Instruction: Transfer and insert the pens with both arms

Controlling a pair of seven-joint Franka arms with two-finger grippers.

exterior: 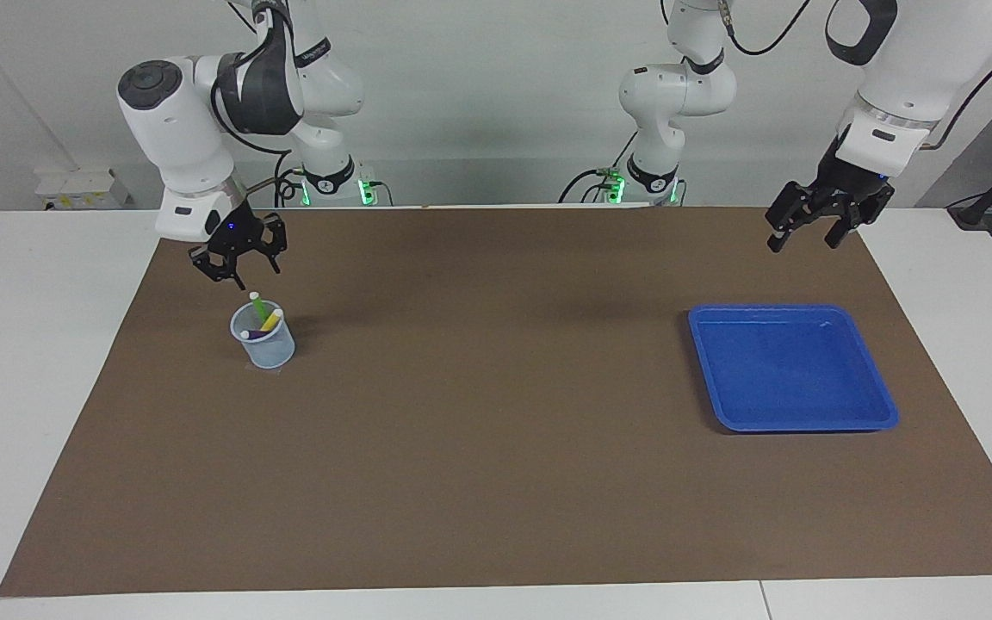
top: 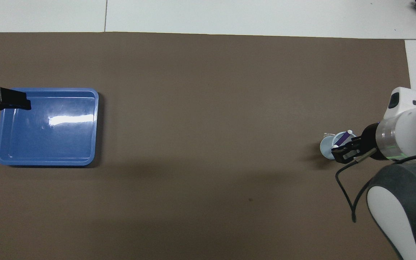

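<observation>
Pale blue cup (exterior: 263, 340) on brown mat (exterior: 496, 482), toward right arm's end. Inside: green pen (exterior: 260, 308), purple pen (exterior: 252, 334), yellow pen (exterior: 271, 320), all leaning, whitish ends up. Right gripper (exterior: 238, 267) above cup, fingers parted, empty. Left gripper (exterior: 806, 232) raised near blue tray (exterior: 793, 422), fingers wide, empty.

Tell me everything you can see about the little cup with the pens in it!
The cup is small, pale blue and opaque, like plastic. It stands upright on the brown mat, toward the right arm's end of the table. Three pens lean inside: a green pen, a yellow pen and a purple pen, each with a whitish tip poking over the rim. The right gripper hangs above it without touching.
</observation>
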